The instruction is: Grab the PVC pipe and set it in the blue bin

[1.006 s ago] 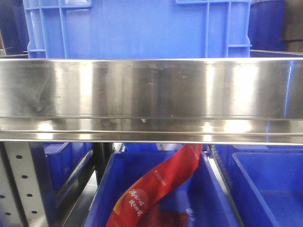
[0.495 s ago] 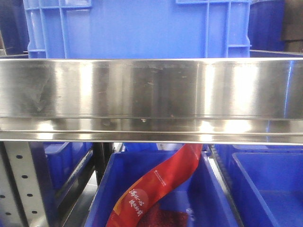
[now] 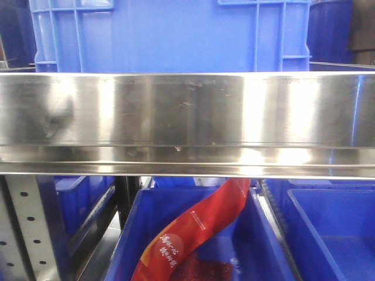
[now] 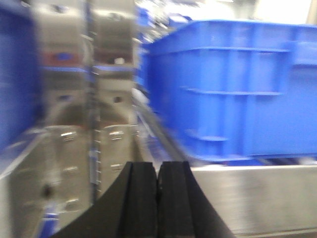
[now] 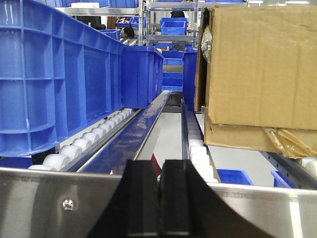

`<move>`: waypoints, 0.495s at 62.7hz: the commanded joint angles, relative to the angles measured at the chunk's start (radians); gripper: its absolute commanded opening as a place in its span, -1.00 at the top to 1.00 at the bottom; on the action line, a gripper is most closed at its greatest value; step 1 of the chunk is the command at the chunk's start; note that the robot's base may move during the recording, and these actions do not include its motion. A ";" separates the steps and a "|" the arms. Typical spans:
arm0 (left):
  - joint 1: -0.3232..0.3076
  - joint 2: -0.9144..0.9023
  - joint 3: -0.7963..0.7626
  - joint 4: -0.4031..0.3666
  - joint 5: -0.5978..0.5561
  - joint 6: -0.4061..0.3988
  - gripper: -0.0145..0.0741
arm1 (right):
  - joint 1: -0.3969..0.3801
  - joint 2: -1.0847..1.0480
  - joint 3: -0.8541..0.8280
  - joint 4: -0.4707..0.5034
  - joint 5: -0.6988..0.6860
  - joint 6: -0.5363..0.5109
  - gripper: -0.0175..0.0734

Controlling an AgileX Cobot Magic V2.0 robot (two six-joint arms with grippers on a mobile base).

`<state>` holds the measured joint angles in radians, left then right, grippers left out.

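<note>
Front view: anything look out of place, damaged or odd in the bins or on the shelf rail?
One thing: a red printed package leans diagonally across the lower blue bin, its top disappearing behind the steel shelf rail instead of lying flat. The rail carries smudges at its left end. No PVC pipe shows in any view.

Front view: unevenly lit but sharp. The steel rail (image 3: 187,117) across mid-frame carries broad vertical glare bands at centre-left and right, with a dark smudged reflection at its left end. Below it, the lower blue bin (image 3: 193,234) lies in shadow.

Left wrist view: heavily blurred throughout; the blue crate (image 4: 233,89) at right has smeared edges. Upper right is blown out white.

Right wrist view: bright, crisp overhead light. The cardboard box (image 5: 257,74) is cleanly exposed.
</note>
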<state>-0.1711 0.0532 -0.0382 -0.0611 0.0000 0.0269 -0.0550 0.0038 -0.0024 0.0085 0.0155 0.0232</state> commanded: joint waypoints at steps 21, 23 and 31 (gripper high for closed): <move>0.136 -0.053 0.038 0.069 0.013 -0.004 0.92 | -0.003 -0.004 0.002 -0.009 -0.016 0.002 0.97; 0.136 -0.053 0.038 0.069 0.017 -0.004 0.92 | -0.003 -0.004 0.002 -0.009 -0.016 0.002 0.97; 0.136 -0.053 0.038 0.061 0.020 -0.004 0.92 | -0.003 -0.004 0.002 -0.009 -0.016 0.002 0.97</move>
<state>-0.0383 0.0044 0.0011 0.0000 0.0257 0.0269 -0.0550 0.0038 -0.0016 0.0085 0.0160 0.0232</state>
